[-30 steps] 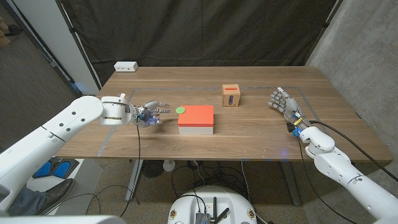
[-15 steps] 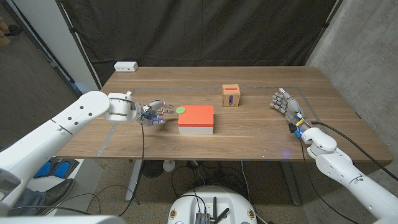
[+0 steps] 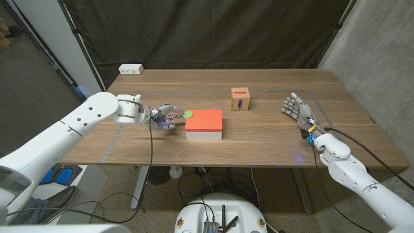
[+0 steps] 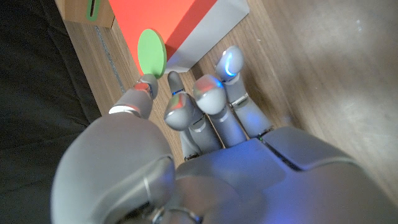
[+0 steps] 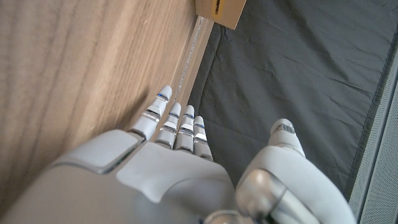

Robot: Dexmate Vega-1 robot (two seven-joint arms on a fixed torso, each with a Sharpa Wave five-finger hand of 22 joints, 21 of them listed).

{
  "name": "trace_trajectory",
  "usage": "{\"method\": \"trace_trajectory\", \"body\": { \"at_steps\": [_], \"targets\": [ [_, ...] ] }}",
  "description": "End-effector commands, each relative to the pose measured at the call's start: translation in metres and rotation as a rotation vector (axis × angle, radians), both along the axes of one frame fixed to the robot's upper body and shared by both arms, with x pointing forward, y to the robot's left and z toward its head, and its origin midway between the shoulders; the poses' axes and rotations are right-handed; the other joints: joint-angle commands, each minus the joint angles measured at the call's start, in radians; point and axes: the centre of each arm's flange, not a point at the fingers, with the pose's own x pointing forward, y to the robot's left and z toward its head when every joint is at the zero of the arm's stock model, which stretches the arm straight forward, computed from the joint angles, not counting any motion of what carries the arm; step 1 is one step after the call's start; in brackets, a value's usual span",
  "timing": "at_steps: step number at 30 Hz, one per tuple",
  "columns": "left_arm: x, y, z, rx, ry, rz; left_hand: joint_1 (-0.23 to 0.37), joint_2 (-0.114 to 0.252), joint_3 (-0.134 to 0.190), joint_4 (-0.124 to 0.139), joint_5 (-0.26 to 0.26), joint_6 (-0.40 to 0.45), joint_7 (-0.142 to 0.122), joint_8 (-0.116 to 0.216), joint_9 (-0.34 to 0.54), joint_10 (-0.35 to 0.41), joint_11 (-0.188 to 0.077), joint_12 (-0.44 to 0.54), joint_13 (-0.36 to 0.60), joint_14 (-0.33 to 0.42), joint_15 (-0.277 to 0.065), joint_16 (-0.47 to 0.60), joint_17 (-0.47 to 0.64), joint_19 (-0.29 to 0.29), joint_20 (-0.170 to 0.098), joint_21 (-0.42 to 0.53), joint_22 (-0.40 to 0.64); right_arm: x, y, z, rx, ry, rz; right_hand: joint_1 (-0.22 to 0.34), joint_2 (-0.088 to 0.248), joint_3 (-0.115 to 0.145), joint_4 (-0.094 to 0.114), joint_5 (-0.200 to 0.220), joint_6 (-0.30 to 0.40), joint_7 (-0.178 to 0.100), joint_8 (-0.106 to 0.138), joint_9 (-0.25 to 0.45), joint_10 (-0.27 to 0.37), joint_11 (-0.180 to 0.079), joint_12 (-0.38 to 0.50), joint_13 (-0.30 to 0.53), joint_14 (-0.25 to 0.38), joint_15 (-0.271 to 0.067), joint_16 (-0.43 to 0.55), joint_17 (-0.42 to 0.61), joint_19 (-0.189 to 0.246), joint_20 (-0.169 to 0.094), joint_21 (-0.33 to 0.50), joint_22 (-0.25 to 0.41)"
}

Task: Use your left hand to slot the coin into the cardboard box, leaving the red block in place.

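The long white left arm (image 3: 71, 133) reaches further across the brown wooden table (image 3: 259, 139) than it did a second ago, when its elbow sat lower and its wrist was well short of the middle. Its grey five-finger left hand (image 3: 160, 116) has travelled toward the flat red-topped block on a white base (image 3: 204, 123) and now sits just beside the block's far-left corner, where half a second ago there was a clearer gap.

That puts the hand right at the small round green coin (image 3: 188, 114), which lies on top of the red block, jutting over its corner, in the same spot as in both earlier frames. In the left wrist view the left hand (image 4: 205, 118) has its fingers apart and reaching toward the coin (image 4: 152, 52), with the nearest fingertips (image 4: 147, 82) just short of its edge; nothing is held yet. In my judgement the reach is nearly done and the pinch comes next, with the risk of nudging the red block (image 4: 168, 22).

The small brown cardboard box with a dark slot (image 3: 240, 99) stands untouched, well apart beyond the block. The grey right hand (image 3: 295, 111) waits at the table's right side, fingers loosely spread and empty, having shifted only slightly since the earliest frame.
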Motion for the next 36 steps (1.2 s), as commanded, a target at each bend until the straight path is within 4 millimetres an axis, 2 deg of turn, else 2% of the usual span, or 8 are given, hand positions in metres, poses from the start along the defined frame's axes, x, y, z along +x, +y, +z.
{"method": "trace_trajectory", "body": {
  "at_steps": [1, 11, 19, 30, 36],
  "targets": [
    [0.000, 0.002, 0.001, -0.020, 0.039, -0.032, 0.001, 0.011, 0.012, 0.000, 0.002, 0.005, 0.006, -0.007, 0.007, 0.002, -0.003, 0.010, 0.000, 0.003, 0.001, -0.009, -0.008, 0.014, -0.057, -0.001, -0.016, 0.002, -0.001, -0.003, 0.002, 0.006, 0.001, 0.002, 0.008, 0.000, -0.006, 0.004, 0.010, -0.003, 0.005, 0.005, 0.012, -0.001, 0.005, 0.003, 0.009, 0.005, 0.004, 0.000, 0.010, -0.001, -0.003, 0.005],
    [-0.001, -0.002, 0.000, -0.010, 0.048, -0.044, 0.011, 0.001, 0.012, -0.007, 0.000, -0.019, -0.005, -0.020, 0.015, -0.001, -0.003, 0.021, -0.001, 0.006, -0.001, -0.040, -0.065, 0.015, -0.057, -0.002, -0.048, 0.005, 0.000, -0.007, 0.008, 0.017, 0.008, 0.001, 0.008, 0.000, -0.006, 0.004, 0.010, -0.002, 0.004, 0.005, 0.019, -0.001, 0.007, 0.004, 0.011, 0.005, 0.004, -0.001, 0.013, 0.000, -0.006, 0.005],
    [-0.004, -0.005, 0.002, -0.018, 0.035, -0.039, 0.019, -0.002, 0.013, -0.007, 0.000, -0.013, -0.010, -0.016, 0.024, -0.004, -0.002, 0.012, -0.015, 0.005, -0.001, -0.042, -0.082, 0.012, -0.057, 0.001, -0.062, 0.006, 0.000, -0.008, 0.009, 0.020, 0.013, 0.001, 0.009, 0.000, -0.006, 0.004, 0.010, -0.003, 0.004, 0.005, 0.021, 0.000, 0.007, 0.005, 0.011, 0.007, 0.004, -0.002, 0.014, 0.001, -0.009, 0.005],
    [-0.010, -0.005, 0.000, -0.063, 0.014, 0.000, 0.069, 0.019, 0.037, -0.013, 0.007, -0.004, -0.017, -0.005, 0.048, -0.006, -0.001, 0.007, -0.026, 0.014, -0.002, -0.018, -0.072, 0.009, -0.058, 0.027, -0.059, 0.008, -0.001, -0.009, -0.001, 0.035, 0.011, 0.001, 0.009, 0.000, -0.007, 0.004, 0.011, -0.003, 0.004, 0.005, 0.024, 0.000, 0.007, 0.005, 0.015, 0.008, 0.005, -0.004, 0.016, 0.001, -0.014, 0.006],
    [-0.008, -0.005, -0.003, -0.082, 0.009, -0.005, 0.075, 0.023, 0.037, -0.007, 0.006, 0.003, -0.017, -0.001, 0.055, -0.009, -0.002, 0.015, -0.014, 0.008, -0.001, -0.026, -0.088, 0.000, -0.057, 0.033, -0.071, 0.008, -0.001, -0.009, -0.005, 0.037, 0.012, 0.000, 0.009, 0.000, -0.007, 0.004, 0.012, -0.003, 0.004, 0.005, 0.026, 0.002, 0.007, 0.006, 0.014, 0.007, 0.005, -0.005, 0.019, 0.002, -0.015, 0.006]
  ]
}}
